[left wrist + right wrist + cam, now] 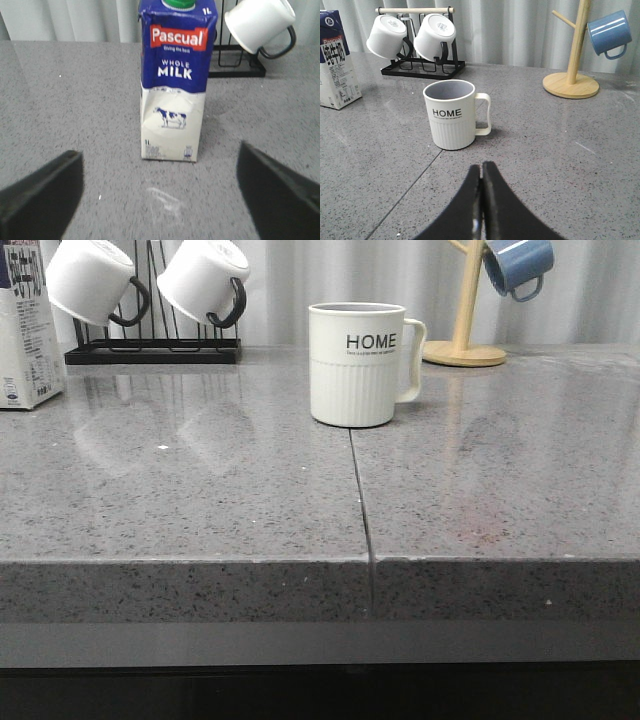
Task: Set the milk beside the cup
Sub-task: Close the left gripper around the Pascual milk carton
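Note:
The milk is a white carton with a dark blue top. It stands upright at the far left of the grey counter. It also shows in the left wrist view and the right wrist view. The cup, cream-white with "HOME" on it, stands mid-counter with its handle to the right; it also shows in the right wrist view. My left gripper is open and empty, a short way in front of the milk. My right gripper is shut and empty, short of the cup. Neither arm shows in the front view.
A black rack with two white black-handled mugs stands at the back left, close behind the milk. A wooden mug tree holding a blue mug stands at the back right. A seam runs down the counter from the cup.

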Robot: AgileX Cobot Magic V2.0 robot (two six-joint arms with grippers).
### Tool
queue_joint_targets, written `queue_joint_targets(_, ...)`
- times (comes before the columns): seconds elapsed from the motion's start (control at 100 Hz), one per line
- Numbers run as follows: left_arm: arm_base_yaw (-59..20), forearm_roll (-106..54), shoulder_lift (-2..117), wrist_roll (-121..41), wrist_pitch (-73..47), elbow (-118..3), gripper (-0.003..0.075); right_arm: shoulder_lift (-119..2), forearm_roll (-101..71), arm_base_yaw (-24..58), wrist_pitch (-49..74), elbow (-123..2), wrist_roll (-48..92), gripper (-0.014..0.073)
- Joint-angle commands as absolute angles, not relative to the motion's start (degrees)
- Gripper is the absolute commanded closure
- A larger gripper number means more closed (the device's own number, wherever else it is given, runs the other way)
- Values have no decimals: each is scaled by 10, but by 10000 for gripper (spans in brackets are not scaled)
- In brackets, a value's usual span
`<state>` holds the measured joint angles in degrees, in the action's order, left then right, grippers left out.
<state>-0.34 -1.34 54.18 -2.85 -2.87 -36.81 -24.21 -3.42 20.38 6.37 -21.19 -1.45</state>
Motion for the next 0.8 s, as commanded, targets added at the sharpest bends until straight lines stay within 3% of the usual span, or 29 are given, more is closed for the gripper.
queue_joint_targets(0.0, -6, -21, 568, -27, 62, -395, 58, -243, -34, 204, 22, -227, -9, 661)
queue_joint_targets(0.28, -29, -21, 660, -27, 212, -398, 76, -243, -34, 204, 22, -227, -9, 661)
queue_joint_targets(0.79, -30, -21, 804, -6, 208, -528, 80, -243, -34, 204, 22, -227, -9, 661)
